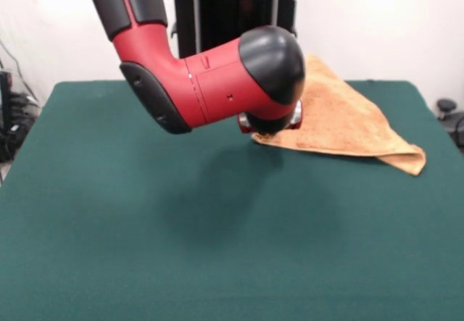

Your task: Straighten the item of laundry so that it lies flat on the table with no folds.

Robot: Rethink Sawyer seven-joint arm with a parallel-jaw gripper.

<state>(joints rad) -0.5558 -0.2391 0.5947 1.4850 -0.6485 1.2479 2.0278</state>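
Note:
The item of laundry is an orange-tan towel folded over into a rough triangle. It lies on the far right part of the dark green table, with one corner reaching toward the right edge. The red and black arm bends down over the towel's left corner. Its bulky wrist hides most of the gripper, which hangs low at that corner. Whether it touches or holds the cloth does not show.
Dark cables and gear lie off the table's left side. A small black object sits past the right edge. The arm casts a shadow on the felt in front of the towel.

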